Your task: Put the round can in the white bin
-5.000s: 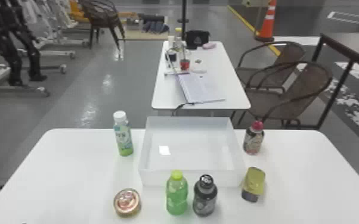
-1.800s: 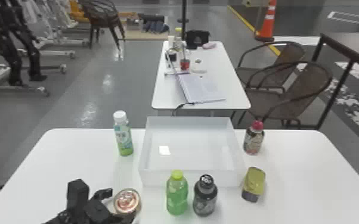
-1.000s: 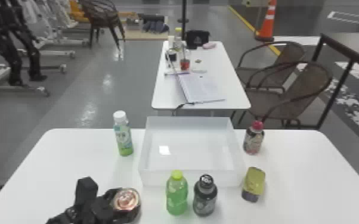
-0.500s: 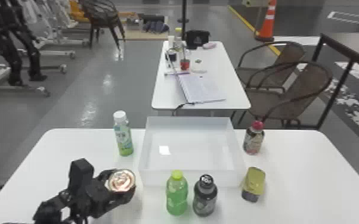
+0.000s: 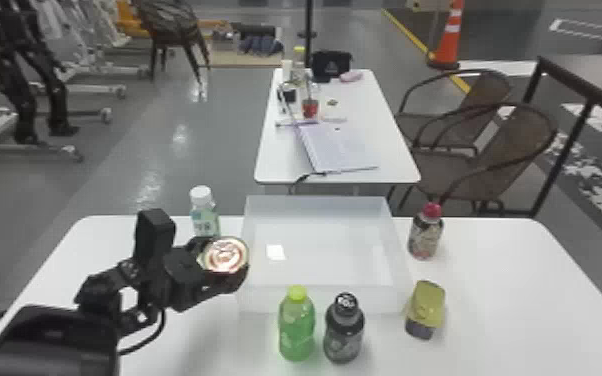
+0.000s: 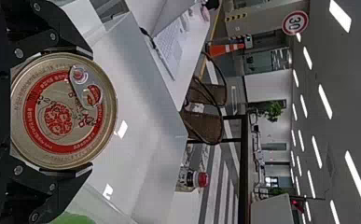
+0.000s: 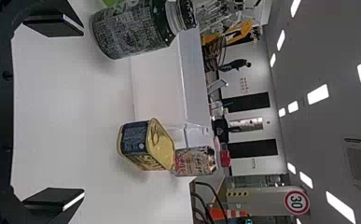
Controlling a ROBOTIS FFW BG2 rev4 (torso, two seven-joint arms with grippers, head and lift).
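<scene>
Main risk rn = clipping the white bin [image 5: 265, 300] on the way in: left fingers [image 5: 237, 284] are clamped round the sides of the round can [image 5: 225, 255], which sits right by the bin's left wall, lid showing, prob. not far enough over to drop. Can't tell how much clearance its base has over the rim. If too low, can or fingertips catch the wall, & either bin gets shoved or can twists in the grip, b/c flat fingers on a curved side don't give much hold vs. a sideways knock. Opening too early = can lands on the rim or outside on the counter [image 5: 490, 290]. White-capped bottle [image 5: 205, 215] is close behind the fingers in head view, so a wide swing or fingers spreading there could tip it; same w/ green bottle [image 5: 297, 325] & dark bottle [image 5: 343, 330] just in front of the bin if the arm cuts across low on the near side. Safer imo: lift a bit, carry right to mid-bin, lower, then let go; a drop from height might bounce or roll the can inside. Right fingers [image 7: 52, 200] are spread, holding nothing, over the counter's right side nr the rectangular tin [image 7: 145, 144]; low risk if they're kept out of it.
</scene>
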